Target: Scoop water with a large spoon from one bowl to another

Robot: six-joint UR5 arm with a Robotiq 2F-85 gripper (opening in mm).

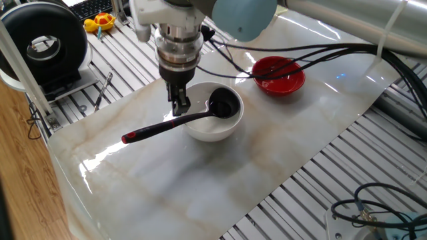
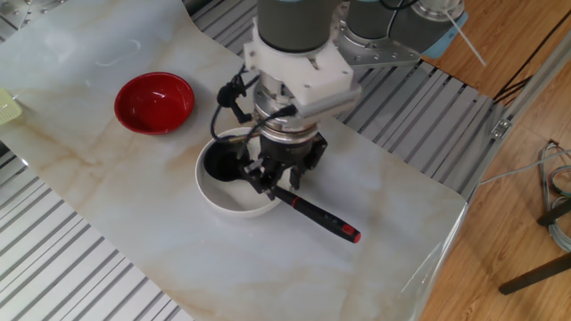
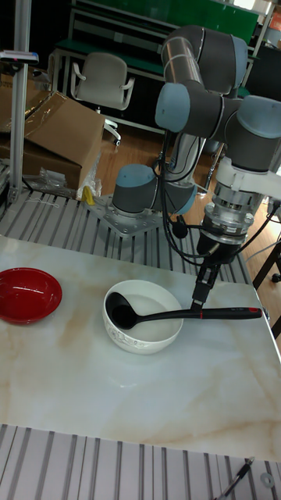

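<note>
That black ladle point(image 1: 175, 122) looks light, stiff and slick, so I'd pinch mid-handle where my end effector point(image 1: 179, 111) hangs, fingers apart.

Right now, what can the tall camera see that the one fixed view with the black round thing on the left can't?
Only the tall fixed view shows the arm's whole body, an office chair and cardboard boxes behind the table. Only the one fixed view shows the black round device, a yellow toy and the thick cables crossing above the red bowl. Both show the gripper just above the ladle's handle, the scoop resting in the white bowl, and the marble-look tabletop.
</note>
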